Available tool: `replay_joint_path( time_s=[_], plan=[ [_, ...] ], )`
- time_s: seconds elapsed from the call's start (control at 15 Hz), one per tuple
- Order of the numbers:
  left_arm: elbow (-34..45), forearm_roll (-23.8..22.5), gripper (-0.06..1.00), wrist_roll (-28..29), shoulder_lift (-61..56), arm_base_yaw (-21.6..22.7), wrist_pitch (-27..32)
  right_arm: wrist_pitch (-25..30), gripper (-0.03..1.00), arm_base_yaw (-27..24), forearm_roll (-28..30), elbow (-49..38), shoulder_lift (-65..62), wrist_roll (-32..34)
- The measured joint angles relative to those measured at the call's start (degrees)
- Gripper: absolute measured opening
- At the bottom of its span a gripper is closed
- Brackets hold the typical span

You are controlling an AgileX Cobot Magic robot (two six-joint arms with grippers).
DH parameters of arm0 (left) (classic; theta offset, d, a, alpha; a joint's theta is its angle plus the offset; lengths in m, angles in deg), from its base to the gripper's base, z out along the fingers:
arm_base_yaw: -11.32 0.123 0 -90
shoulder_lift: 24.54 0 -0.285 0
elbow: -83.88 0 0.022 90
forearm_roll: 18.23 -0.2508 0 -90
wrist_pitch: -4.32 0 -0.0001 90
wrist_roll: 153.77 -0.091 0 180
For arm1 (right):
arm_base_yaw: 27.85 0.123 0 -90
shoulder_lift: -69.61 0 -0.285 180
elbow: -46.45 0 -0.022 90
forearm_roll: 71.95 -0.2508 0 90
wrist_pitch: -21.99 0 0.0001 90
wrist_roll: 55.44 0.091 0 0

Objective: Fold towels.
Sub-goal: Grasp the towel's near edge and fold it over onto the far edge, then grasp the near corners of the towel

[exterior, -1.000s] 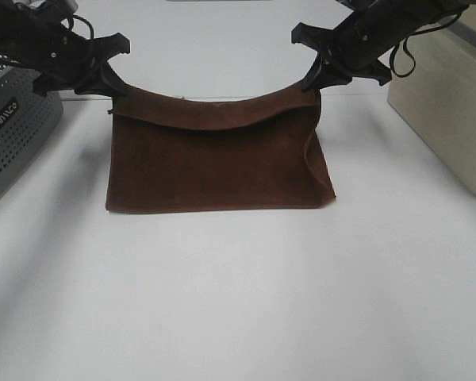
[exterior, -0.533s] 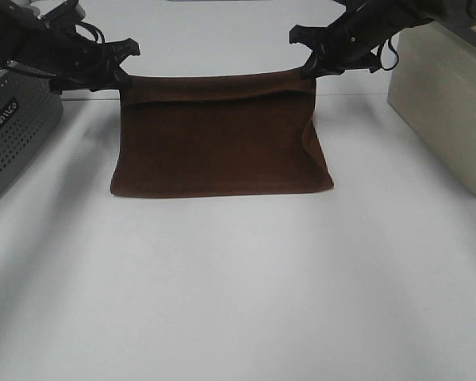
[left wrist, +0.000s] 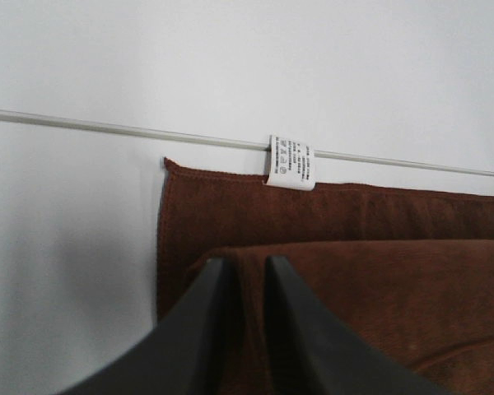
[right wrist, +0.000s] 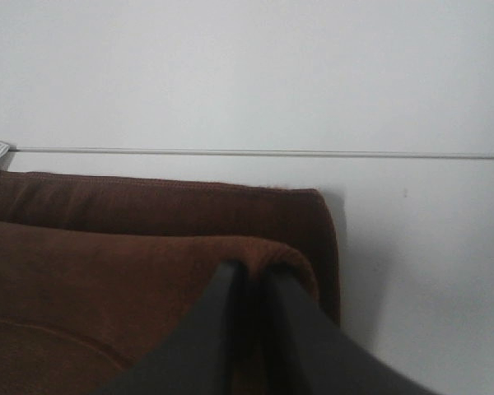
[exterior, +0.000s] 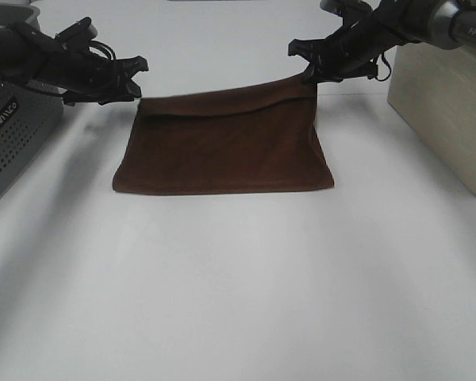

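A white table (exterior: 238, 302) spreads out before me, smooth and matte, filling nearly all I can see. Far across it a thin grey seam (left wrist: 107, 126) runs straight from side to side. At my left edge stands a grey crate (exterior: 20, 151), its wall full of small holes, with white lettering on its upper band. At my right sits a beige box (exterior: 448, 103) with rounded corners. The light is bright and even; soft grey shadows lie on the table toward my left.
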Motion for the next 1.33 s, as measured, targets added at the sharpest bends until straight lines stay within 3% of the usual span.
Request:
replay_joint_path(
  time_s=[0.2,0.33,0.53,0.8,1.2,1.33],
  plan=[
    [0.0,0.0,0.66,-1.4,0.0,-0.4,-0.4,-0.2,0.52,0.0,0.2,0.0,0.0,0.0],
    [0.0,0.0,0.76,-1.7,0.0,-0.6,-0.5,0.1,0.68,0.0,0.2,0.0,0.0,0.1],
    [0.0,-0.5,0.78,-1.8,-0.3,-0.5,0.4,4.8,0.71,0.0,2.5,0.0,-1.3,0.1],
    [-0.1,-5.7,0.78,-1.6,-3.0,0.6,9.4,16.3,0.72,0.0,4.2,0.1,-5.1,1.9],
    [-0.1,-14.0,0.78,10.8,-6.9,1.3,23.7,29.7,0.72,0.0,4.4,0.3,-5.7,7.7],
    [2.2,-15.3,0.78,12.9,-9.3,1.3,24.7,32.5,0.72,0.0,4.8,0.3,-6.9,8.5]
  ],
)
